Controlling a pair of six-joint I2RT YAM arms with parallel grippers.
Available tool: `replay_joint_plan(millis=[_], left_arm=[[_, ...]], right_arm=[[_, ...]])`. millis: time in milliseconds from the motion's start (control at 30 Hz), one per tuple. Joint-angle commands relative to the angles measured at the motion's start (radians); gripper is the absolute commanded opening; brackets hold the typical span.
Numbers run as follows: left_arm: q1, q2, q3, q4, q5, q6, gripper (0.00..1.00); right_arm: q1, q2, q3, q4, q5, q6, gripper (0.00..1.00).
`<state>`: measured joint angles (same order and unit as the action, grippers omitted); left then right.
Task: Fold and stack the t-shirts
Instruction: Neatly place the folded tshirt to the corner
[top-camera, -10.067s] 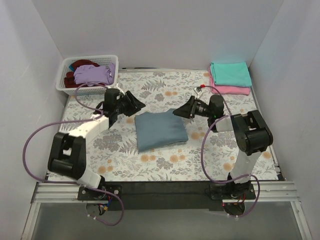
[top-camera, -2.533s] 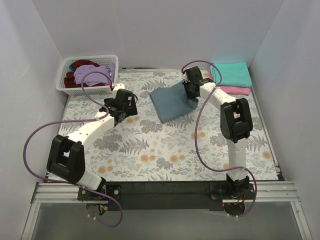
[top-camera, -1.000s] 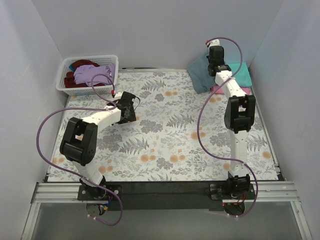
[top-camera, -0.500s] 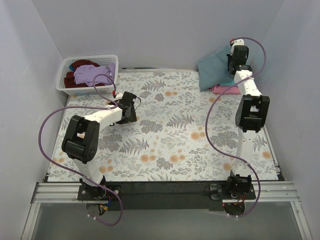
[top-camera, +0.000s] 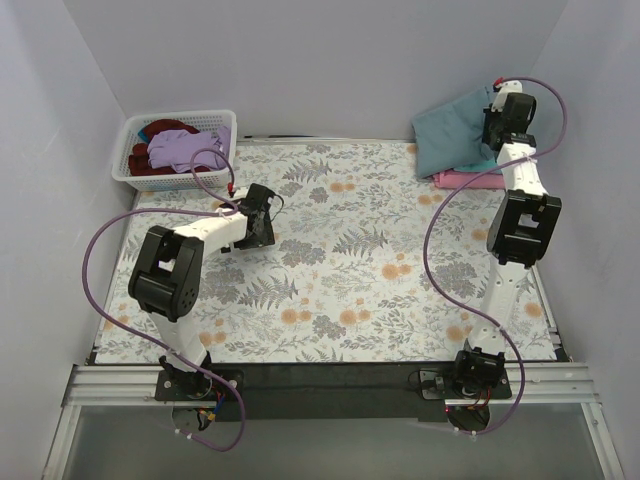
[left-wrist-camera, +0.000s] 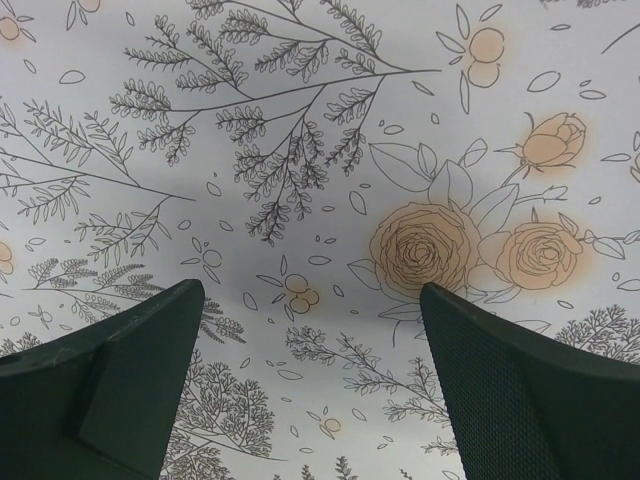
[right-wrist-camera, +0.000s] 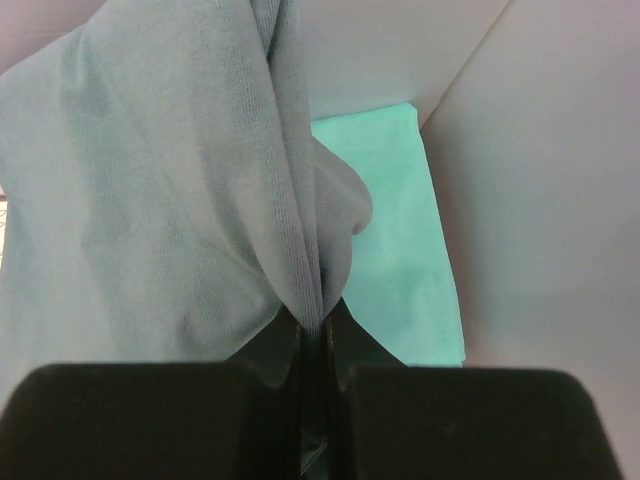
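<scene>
at far right corner: right gripper (right-wrist-camera: 315, 338) clamped on folded slate blue-grey cotton t-shirt (top-camera: 450, 125), above teal t-shirt (right-wrist-camera: 400, 235)
left gripper (left-wrist-camera: 310, 300): fingers apart over floral tablecloth (left-wrist-camera: 330, 60)

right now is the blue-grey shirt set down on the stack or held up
Held up. The right fingers are shut on a bunched fold of the blue-grey shirt, which hangs over the teal shirt.
</scene>
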<state>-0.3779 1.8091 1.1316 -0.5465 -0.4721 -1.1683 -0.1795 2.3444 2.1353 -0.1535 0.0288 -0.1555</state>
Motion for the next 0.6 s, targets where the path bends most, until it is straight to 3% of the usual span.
replay_joint_plan(millis=[0, 367, 500, 533, 567], left_arm=[[0.002, 0.009, 0.030, -0.009, 0.006, -0.004, 0.89], [0.000, 0.027, 0.034, -0.012, 0.013, -0.002, 0.89], [0.000, 0.035, 0.039, -0.013, 0.015, -0.001, 0.89], [0.000, 0.035, 0.037, -0.013, 0.016, -0.001, 0.89], [0.000, 0.036, 0.039, -0.013, 0.016, -0.001, 0.89]], right_arm=[[-0.037, -0.017, 0.011, 0.132, -0.020, 0.001, 0.04], [-0.049, 0.024, -0.014, 0.254, 0.203, -0.042, 0.15], [-0.049, 0.036, -0.002, 0.287, 0.275, -0.047, 0.40], [-0.048, 0.032, -0.003, 0.285, 0.292, -0.039, 0.51], [-0.048, 0.021, -0.006, 0.285, 0.301, -0.030, 0.54]])
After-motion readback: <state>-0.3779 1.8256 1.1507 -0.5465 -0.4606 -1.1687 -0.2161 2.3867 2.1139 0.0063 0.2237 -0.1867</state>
